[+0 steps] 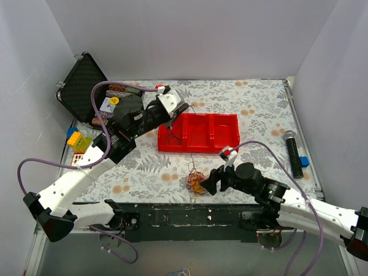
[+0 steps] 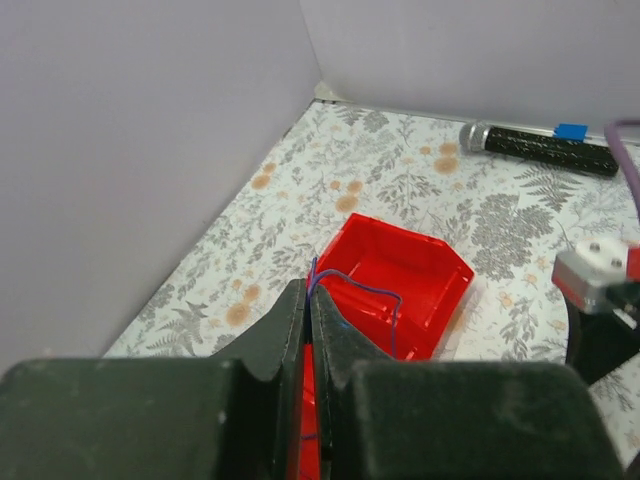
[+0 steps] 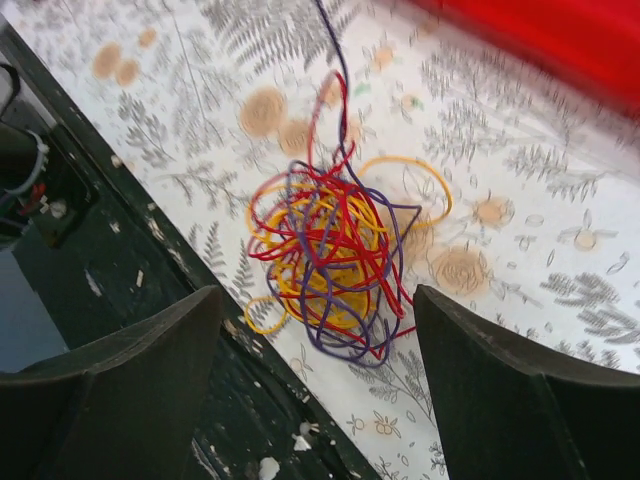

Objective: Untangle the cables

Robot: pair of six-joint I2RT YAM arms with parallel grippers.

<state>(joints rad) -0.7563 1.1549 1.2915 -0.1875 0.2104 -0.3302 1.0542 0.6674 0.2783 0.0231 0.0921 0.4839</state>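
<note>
The cables (image 1: 195, 183) lie as a wiry bunch of yellow, red and purple strands on the floral cloth near the front edge. In the right wrist view the bunch (image 3: 330, 262) sits just beyond and between my open fingers. My right gripper (image 1: 210, 183) (image 3: 318, 300) is open and empty, right beside the bunch. One purple strand (image 3: 335, 50) runs from the bunch toward the red tray (image 1: 230, 123). My left gripper (image 1: 170, 124) (image 2: 311, 292) hangs over the tray's left compartment, shut on a thin purple-blue wire (image 2: 372, 291) that loops over the tray (image 2: 440, 270).
An open black case (image 1: 80, 86) stands at the back left, with coloured blocks (image 1: 77, 141) in front of it. A black microphone (image 1: 293, 152) (image 2: 540, 148) and a blue block (image 1: 304, 161) lie at the right. A black rail (image 1: 190, 211) borders the front edge.
</note>
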